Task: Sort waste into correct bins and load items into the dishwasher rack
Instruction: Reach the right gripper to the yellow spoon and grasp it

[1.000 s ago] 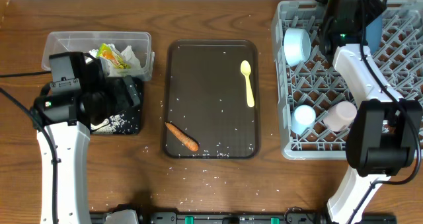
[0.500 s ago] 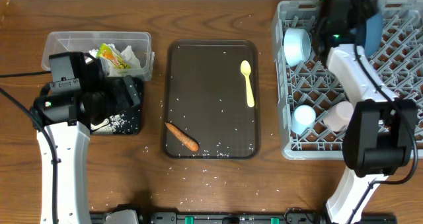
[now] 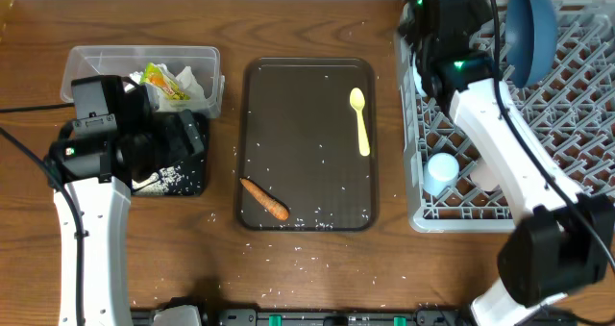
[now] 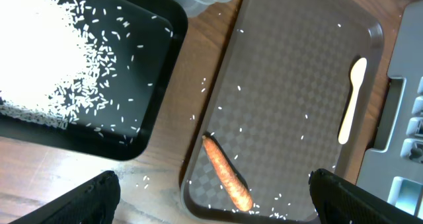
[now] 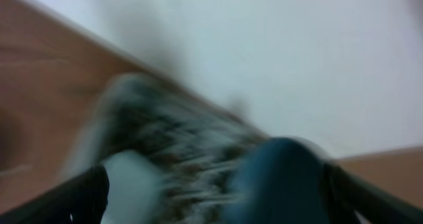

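Note:
The orange carrot (image 3: 264, 199) and the yellow spoon (image 3: 360, 122) lie on the dark brown serving tray (image 3: 307, 95); the left wrist view shows the carrot (image 4: 227, 174) and spoon (image 4: 350, 98) too. My left gripper (image 3: 187, 138) is open and empty above the black tray (image 3: 197, 184), which holds rice (image 4: 46, 52). The clear tub (image 3: 144, 55) holds the yellow-green wrapper (image 3: 165, 86) and white paper (image 3: 195, 81). My right gripper (image 3: 444, 18) is open and empty over the rack's (image 3: 577, 105) back left. The dark blue bowl (image 3: 528, 18) stands on edge further right. The light blue bowl is hidden overhead.
A light blue cup (image 3: 442, 172) and a pink cup (image 3: 485, 180), partly under my right arm, sit at the rack's front left. Loose rice grains dot the serving tray and the wooden table (image 3: 307, 259). The right wrist view is motion-blurred.
My right arm has swung left across the rack, away from the dark blue bowl, which now stands free at the back. It now covers the light blue bowl. The left arm is still.

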You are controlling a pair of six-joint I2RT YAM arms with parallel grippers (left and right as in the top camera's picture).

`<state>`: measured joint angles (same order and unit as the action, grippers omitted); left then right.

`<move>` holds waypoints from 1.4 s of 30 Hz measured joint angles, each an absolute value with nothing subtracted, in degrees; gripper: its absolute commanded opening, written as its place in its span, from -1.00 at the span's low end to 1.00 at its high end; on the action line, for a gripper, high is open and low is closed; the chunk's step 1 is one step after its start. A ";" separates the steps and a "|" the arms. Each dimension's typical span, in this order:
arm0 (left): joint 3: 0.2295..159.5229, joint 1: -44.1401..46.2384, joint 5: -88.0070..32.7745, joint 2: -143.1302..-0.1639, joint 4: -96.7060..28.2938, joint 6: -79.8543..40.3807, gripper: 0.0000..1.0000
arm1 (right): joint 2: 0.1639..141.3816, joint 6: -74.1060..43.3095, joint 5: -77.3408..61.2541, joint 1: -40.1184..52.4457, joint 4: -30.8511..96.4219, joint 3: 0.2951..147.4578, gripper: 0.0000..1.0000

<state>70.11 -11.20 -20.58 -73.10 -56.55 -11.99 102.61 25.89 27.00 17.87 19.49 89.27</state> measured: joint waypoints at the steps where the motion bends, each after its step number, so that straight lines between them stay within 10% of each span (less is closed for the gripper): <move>1: 70.11 -11.20 -20.56 -73.10 -56.53 -11.99 0.87 | 101.93 23.29 23.66 18.59 22.59 89.30 0.99; 18: 70.11 -11.20 -20.56 -73.10 -56.53 -11.97 0.87 | 114.74 -14.41 -4.60 24.99 36.27 89.01 -0.07; 42: 70.11 -11.20 -20.56 -73.10 -56.55 -11.99 0.87 | 124.03 -20.49 0.69 25.74 37.67 88.75 -0.35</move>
